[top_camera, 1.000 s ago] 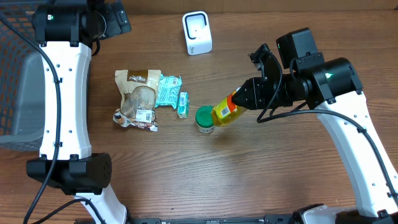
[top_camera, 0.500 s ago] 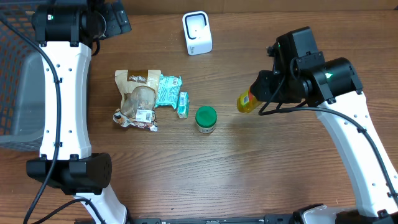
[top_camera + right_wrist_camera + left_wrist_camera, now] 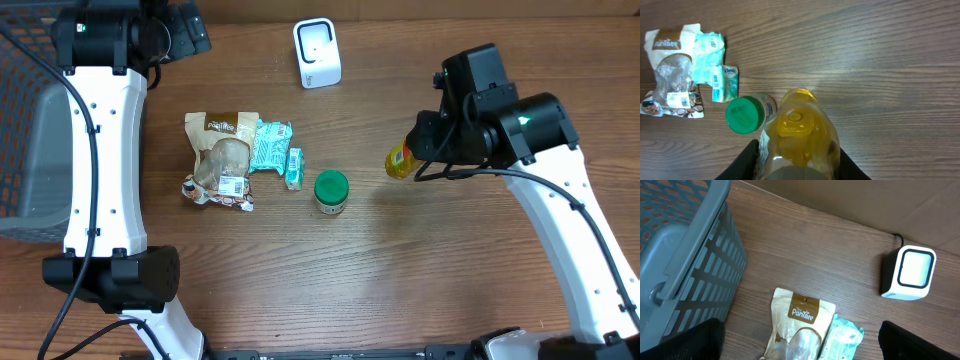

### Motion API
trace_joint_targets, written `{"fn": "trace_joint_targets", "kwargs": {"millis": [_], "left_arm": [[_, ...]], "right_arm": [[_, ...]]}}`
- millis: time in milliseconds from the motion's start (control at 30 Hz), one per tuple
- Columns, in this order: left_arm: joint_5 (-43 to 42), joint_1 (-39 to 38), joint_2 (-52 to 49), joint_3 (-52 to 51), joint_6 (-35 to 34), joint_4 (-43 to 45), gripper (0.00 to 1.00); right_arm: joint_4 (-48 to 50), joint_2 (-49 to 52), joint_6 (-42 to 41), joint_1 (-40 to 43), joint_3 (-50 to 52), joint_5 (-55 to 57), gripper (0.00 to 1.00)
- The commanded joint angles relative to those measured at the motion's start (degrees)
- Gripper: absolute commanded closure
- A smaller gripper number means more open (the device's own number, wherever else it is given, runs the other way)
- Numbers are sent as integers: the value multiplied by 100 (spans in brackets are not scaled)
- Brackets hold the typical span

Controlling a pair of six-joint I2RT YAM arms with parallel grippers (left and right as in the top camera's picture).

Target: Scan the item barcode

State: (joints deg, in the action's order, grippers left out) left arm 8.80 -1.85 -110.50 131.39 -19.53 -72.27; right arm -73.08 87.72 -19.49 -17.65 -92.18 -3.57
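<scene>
Overhead, reading from the left: found a grey basket (image 3: 30,150) hard against the left table edge. Saw the left gripper (image 3: 800,342) spread wide and holding nothing, poised over the snack pouch (image 3: 220,160) and teal packets (image 3: 270,145), unmoved through the last second. Found the white scanner (image 3: 317,53) upright near the far edge. Noted the green-lidded jar (image 3: 331,192) standing alone; a second earlier had the yellow bottle (image 3: 400,162) slanting down right beside it; since then drawn rightward, clear of the jar, with little shift over the last half second. Saw the right gripper (image 3: 415,152) clamped on the bottle, fingers (image 3: 749,159) on both flanks in the right wrist view; held it aloft over bare wood to the right of the jar.

Judged the pick done and drawing the bottle away from the jar as the step in hand. Could make out a white barcode label on the bottle in the overhead view, near its red band.

Found open wood between bottle and scanner, with nothing standing in that path; more bare table rightward and toward the near edge. Counted the jar as the only close obstacle, low and to the left. Left little room behind the scanner, so close to the far edge.
</scene>
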Motion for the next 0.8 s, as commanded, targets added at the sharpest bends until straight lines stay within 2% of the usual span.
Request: {"fn": "trace_joint_targets", "kwargs": {"millis": [0, 500, 767], "left_arm": [[15, -7, 35, 109, -20, 7, 0], [15, -7, 35, 109, -20, 7, 1], [15, -7, 35, 107, -20, 7, 0]], "right_arm": [[133, 85, -52, 0, 160, 59, 96], [833, 243, -72, 0, 903, 664, 96], [1530, 245, -72, 4, 1539, 1115, 96]]}}
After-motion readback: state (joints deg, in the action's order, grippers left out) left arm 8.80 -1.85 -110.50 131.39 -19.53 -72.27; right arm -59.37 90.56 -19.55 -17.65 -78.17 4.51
